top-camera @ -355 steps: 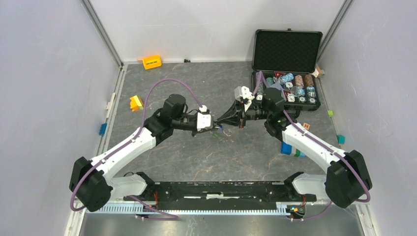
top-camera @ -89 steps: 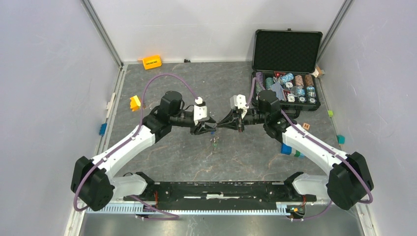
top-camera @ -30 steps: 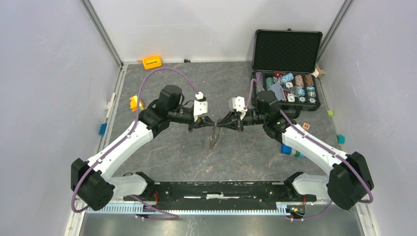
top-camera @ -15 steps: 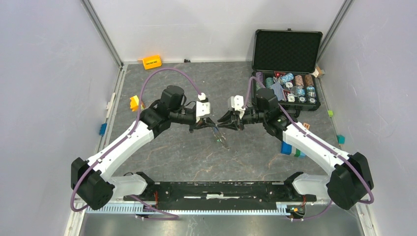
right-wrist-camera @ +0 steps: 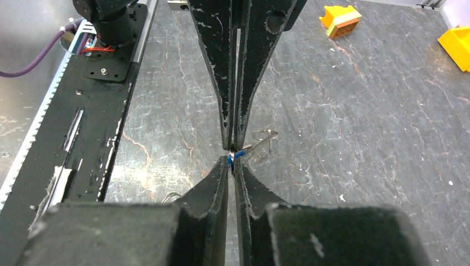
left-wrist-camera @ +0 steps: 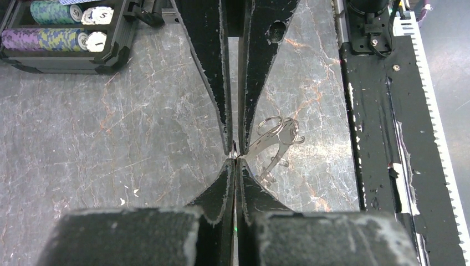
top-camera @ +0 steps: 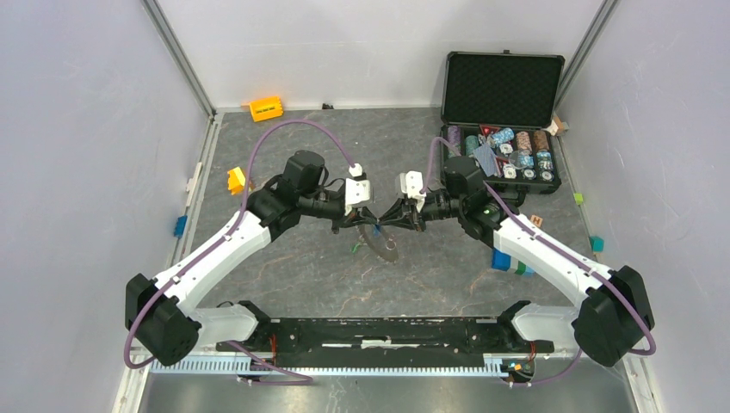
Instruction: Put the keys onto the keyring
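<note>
A: At the middle of the grey marbled table (top-camera: 301, 155), item one: what is sitting at the tips?

B: The left gripper (top-camera: 372, 221) and the right gripper (top-camera: 386, 222) are meeting nose to nose. The left fingers are pressing fully together, and the right fingers are showing only a hairline slit. A tiny key with a blue plastic head and short silver blade (right-wrist-camera: 235, 155) is sitting exactly where all four tips converge. Which pair is pinching it, I cannot tell.

A: Item two: the ring?

B: The dark-grey metal keyring with a wide round hole (top-camera: 384, 243) is hanging just under that junction, on the side toward the black base rail (left-wrist-camera: 377, 138). In the left wrist view, thin silver loops and a blade are slanting away from the tips toward that rail, so the long axis is running crosswise to both pairs of fingers.

A: Item three: the second key?

B: The tiny key with a bright green plastic head (top-camera: 355, 248) is showing just beside the ring, on the left arm's side. Hanging or lying, I cannot tell.

A: Nearer arm?

B: Neither is nearer; both are standing equally close. By my judgement, the coming move is depending on one pair holding the pinch while the other is reaching down toward the ring.
</note>
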Robot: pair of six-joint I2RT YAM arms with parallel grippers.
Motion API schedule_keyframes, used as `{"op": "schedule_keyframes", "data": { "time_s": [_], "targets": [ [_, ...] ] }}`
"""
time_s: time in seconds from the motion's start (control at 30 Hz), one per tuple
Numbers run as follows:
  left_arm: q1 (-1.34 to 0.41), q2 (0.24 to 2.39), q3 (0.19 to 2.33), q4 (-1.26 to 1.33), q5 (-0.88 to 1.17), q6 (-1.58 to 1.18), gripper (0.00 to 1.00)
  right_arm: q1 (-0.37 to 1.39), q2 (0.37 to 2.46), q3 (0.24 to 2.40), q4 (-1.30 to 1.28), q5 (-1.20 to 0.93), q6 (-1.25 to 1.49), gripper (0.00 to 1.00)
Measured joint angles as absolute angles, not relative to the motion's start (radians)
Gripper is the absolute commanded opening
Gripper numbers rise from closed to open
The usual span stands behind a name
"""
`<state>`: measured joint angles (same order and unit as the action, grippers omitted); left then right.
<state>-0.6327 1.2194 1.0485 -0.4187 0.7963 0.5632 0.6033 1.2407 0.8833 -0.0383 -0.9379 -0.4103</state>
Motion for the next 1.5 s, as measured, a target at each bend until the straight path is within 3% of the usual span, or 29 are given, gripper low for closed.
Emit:
{"op": "schedule_keyframes", "data": {
  "time_s": [0.17,0.27,0.3,0.37,0.47,0.53,0.63,0.9,1.3,1.5],
  "targets": [
    [-0.633,1.222,1.048,-0.419,0.794,0.563,0.02,0.607,1.243,0.884,-0.039,-0.938,-0.414,0.00],
    [-0.635,1.222,1.048,-0.419,0.791,0.563,0.02,0.607,1.244,0.884,-0.040,-0.937,-0.417,0.00],
    [-0.635,1.222,1.048,-0.419,0.790,0.563,0.06,0.607,1.244,0.884,-0.040,-0.937,-0.417,0.00],
    [-0.635,1.222,1.048,-0.418,0.788,0.563,0.25,0.607,1.244,0.884,-0.040,-0.937,-0.417,0.00],
    [-0.635,1.222,1.049,-0.411,0.786,0.561,0.45,0.607,1.244,0.888,-0.041,-0.939,-0.412,0.00],
    [-0.632,1.222,1.048,-0.408,0.785,0.562,0.54,0.603,1.245,0.890,-0.041,-0.944,-0.400,0.00],
    [-0.618,1.216,1.046,-0.402,0.785,0.567,0.59,0.596,1.245,0.894,-0.035,-0.954,-0.380,0.00],
    [-0.590,1.175,0.981,-0.360,0.788,0.585,0.45,0.570,1.244,0.896,0.010,-0.994,-0.324,0.00],
    [-0.590,1.201,0.968,-0.304,0.836,0.588,0.11,0.562,1.245,0.896,0.045,-1.010,-0.291,0.00],
    [-0.590,1.211,0.968,-0.305,0.852,0.589,0.05,0.560,1.245,0.896,0.048,-1.011,-0.284,0.00]
  ]
}}
